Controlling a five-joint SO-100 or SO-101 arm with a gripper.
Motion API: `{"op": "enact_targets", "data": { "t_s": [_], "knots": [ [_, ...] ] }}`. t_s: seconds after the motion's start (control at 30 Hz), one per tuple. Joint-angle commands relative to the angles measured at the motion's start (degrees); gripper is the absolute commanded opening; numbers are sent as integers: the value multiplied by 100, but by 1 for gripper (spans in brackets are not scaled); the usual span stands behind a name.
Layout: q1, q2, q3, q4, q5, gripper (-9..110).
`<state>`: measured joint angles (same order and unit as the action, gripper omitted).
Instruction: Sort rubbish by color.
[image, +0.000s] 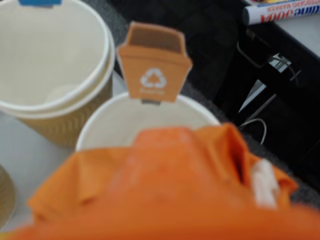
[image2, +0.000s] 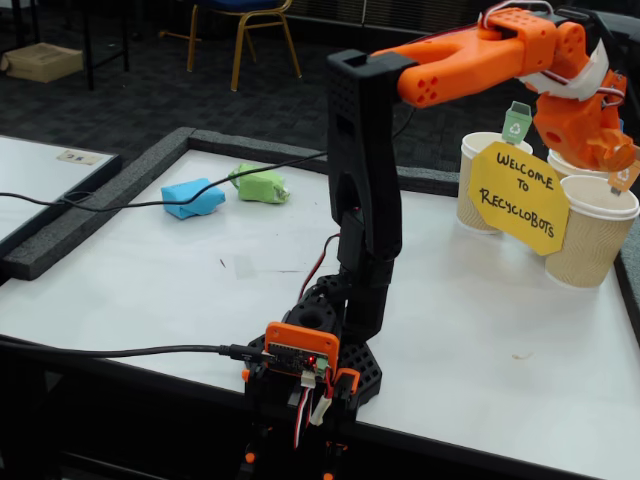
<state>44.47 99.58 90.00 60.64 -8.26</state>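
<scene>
Orange gripper (image2: 612, 150) over cups, jaws nearly closed on a crumpled orange item; light-blue paper lump (image2: 192, 198), light-green paper lump (image2: 260, 185) probably light, crushable: pinch mid-body.

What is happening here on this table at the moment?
An orange robot arm is stretched out over a group of paper cups behind a yellow sign. Its end effector hangs above the cup with the orange recycling tag, which looks empty as far as visible. It is nearly closed and holds a crumpled orange item. The light blue paper lump and the light green paper lump lie far away on the table, unsorted.
</scene>
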Motion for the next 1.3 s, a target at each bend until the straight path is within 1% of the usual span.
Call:
{"op": "enact_targets", "data": {
  "t_s": [0.0,0.23,0.77,1.13,1.27],
  "knots": [
    [158,158,-826,-246,-114,0],
    [158,149,-765,-272,-114,9],
    [158,149,-457,-457,-114,16],
    [158,167,-448,-413,-114,17],
    [141,229,-571,-158,-114,12]
  ]
}}
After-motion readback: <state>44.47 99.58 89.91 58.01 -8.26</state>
